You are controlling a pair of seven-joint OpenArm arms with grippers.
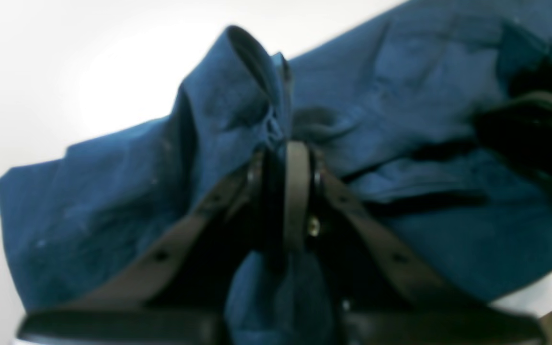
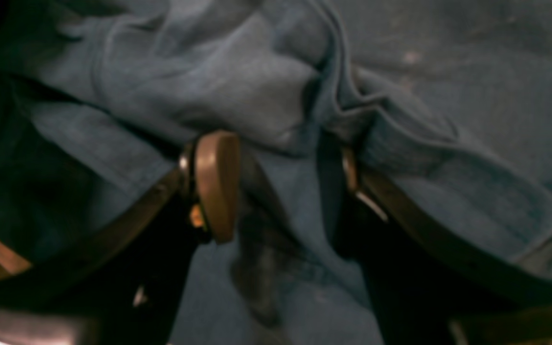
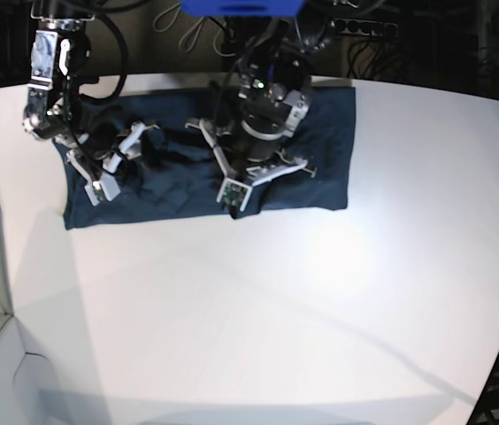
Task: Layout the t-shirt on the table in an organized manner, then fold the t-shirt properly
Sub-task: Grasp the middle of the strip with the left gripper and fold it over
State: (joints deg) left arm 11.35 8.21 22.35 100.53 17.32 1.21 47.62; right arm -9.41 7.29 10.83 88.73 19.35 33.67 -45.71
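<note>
T-shirt [image 3: 320, 146] spread along far edge of table [image 3: 320, 301], bunched mid-left. Left gripper [image 1: 291, 143] pinched tight on raised fabric fold near shirt middle. Right gripper [image 2: 281, 177] jaws apart, held above wrinkled cloth, gripping nothing clearly.

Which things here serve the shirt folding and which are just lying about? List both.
Job:
- t-shirt, rumpled
- table beneath it
- left gripper, fingers shut on a fold of the t-shirt
- right gripper, fingers apart over cloth

Lying about:
- cables behind the table's far edge
- power strip beside them
</note>
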